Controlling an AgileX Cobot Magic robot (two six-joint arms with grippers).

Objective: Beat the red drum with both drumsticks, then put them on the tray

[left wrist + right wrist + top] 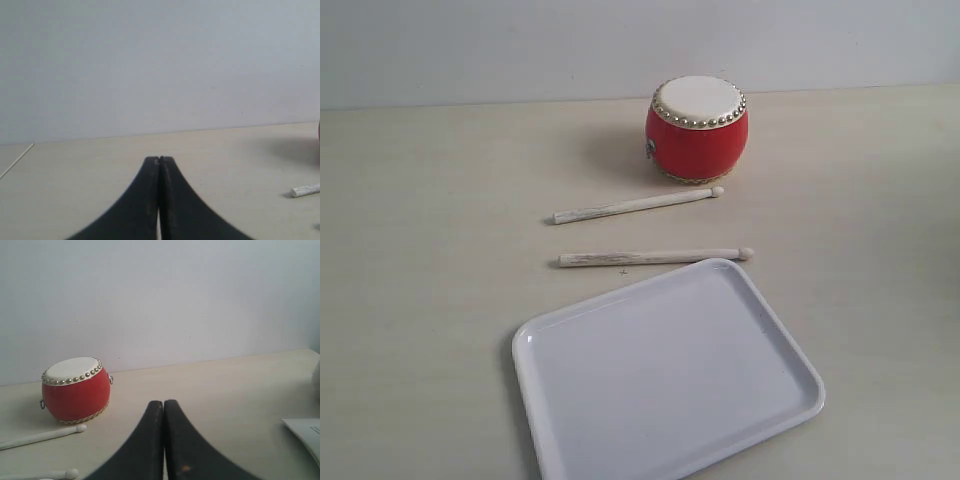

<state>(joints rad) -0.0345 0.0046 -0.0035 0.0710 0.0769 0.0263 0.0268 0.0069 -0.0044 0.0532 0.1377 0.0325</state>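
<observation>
The upper drumstick [636, 205] and lower drumstick [655, 257] lie mid-frame on the bench [420, 250], long axes near horizontal, rounded tips pointing right. The red drum [697, 130] stands just above them and the tray [660, 380] lies below. The left end effector [159, 161] and right end effector [163, 404] are both pressed together.

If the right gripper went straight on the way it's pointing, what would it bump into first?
Probably nothing close. The shut right gripper points over bare table toward the pale wall; the red drum sits off to one side of that line. Depth is hard to judge.
</observation>
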